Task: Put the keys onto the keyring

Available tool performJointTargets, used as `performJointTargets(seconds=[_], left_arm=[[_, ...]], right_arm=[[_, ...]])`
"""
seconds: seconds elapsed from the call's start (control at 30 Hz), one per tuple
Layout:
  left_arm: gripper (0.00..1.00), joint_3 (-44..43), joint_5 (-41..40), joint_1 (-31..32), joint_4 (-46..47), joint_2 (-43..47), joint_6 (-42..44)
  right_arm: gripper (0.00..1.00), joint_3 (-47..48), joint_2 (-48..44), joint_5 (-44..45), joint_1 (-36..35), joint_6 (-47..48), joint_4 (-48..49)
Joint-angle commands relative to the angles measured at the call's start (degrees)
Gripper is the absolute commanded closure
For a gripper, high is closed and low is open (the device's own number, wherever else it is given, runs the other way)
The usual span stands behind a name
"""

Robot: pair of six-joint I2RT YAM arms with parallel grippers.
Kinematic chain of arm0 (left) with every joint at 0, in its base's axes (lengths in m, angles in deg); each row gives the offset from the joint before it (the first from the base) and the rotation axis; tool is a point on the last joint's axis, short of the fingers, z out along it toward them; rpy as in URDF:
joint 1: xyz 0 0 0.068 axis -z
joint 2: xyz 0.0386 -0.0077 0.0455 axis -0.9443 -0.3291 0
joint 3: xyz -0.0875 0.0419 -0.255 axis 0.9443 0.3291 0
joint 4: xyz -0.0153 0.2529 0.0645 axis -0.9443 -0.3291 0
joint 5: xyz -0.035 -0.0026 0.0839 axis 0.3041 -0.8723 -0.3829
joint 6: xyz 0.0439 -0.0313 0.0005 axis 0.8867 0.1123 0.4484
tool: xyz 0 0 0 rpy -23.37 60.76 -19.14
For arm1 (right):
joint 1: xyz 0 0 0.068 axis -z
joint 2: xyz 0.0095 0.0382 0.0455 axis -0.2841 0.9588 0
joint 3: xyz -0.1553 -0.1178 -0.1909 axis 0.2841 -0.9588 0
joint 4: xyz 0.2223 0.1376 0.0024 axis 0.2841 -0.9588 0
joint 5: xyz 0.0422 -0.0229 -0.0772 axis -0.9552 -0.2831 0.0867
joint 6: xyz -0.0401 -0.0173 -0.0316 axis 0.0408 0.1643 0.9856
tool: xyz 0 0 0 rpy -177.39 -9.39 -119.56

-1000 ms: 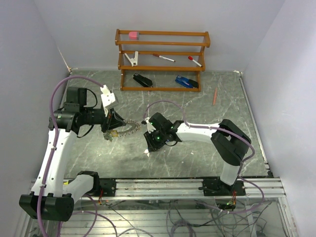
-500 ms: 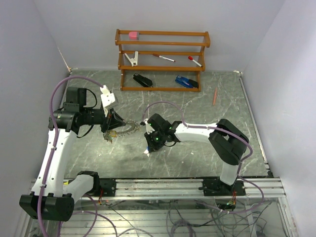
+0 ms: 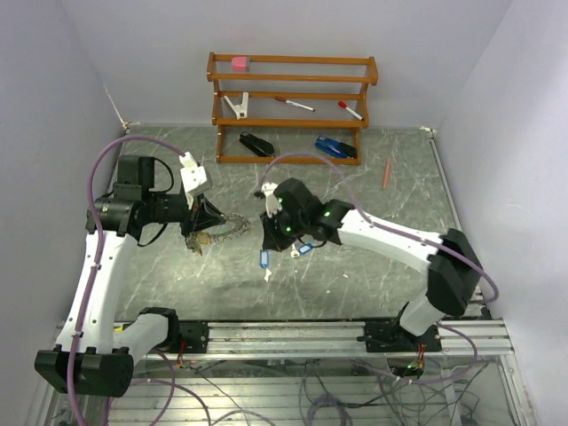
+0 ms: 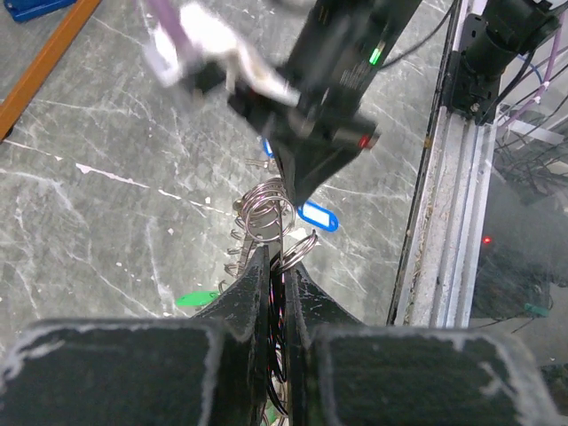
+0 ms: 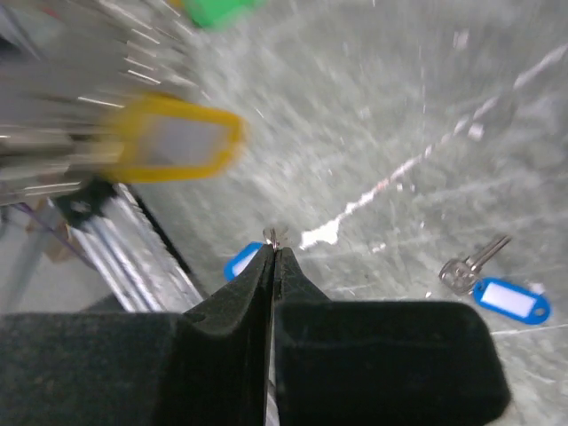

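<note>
My left gripper (image 3: 206, 222) is shut on the keyring (image 3: 232, 226), a silvery ridged ring (image 4: 266, 209) that sticks out past its fingertips (image 4: 280, 259). A green tag (image 4: 197, 300) and a blurred yellow tag (image 5: 177, 146) hang beside the ring. Just right of the ring, my right gripper (image 3: 266, 241) is shut on a blue-tagged key (image 3: 264, 260). The key hangs below the fingers, off the table. In the right wrist view only a metal tip (image 5: 273, 236) and a corner of the blue tag (image 5: 238, 263) show at the jaws. A second blue-tagged key (image 3: 304, 249) (image 5: 508, 298) lies on the table.
A wooden rack (image 3: 293, 111) stands at the back with a pink block, a clip and pens on its shelves. A black stapler (image 3: 257, 144) and a blue stapler (image 3: 335, 147) lie under it. An orange pencil (image 3: 387, 173) lies at the right. The metal rail (image 3: 302, 333) runs along the near edge.
My right gripper has shut on the blue-tagged key, lifted it off the table and moved up toward the ring. The left arm and keyring have held still.
</note>
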Motion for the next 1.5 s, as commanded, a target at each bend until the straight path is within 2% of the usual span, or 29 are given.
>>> performJointTargets(seconds=[0.0, 0.13, 0.5, 1.1, 1.47], left_arm=[[0.93, -1.5, -0.5, -0.4, 1.1, 0.0, 3.9], [0.93, -2.2, -3.2, -0.4, 0.6, -0.5, 6.3], [0.93, -3.6, -1.9, -0.4, -2.8, 0.4, 15.5], [0.93, -3.4, 2.4, -0.4, -7.0, 2.1, 23.1], [0.93, -3.0, 1.7, -0.4, -5.0, 3.2, 21.7]], right_arm=[[1.0, 9.4, -6.2, 0.6, 0.2, 3.3, -8.0], [1.0, 17.4, -6.4, -2.8, 0.2, 4.2, -15.1], [1.0, 29.9, -4.2, -11.0, -0.6, 0.8, -18.9], [1.0, 36.0, 3.0, -12.6, -1.4, -7.4, -14.2], [1.0, 39.5, 5.9, -13.7, -1.5, -8.3, -15.6]])
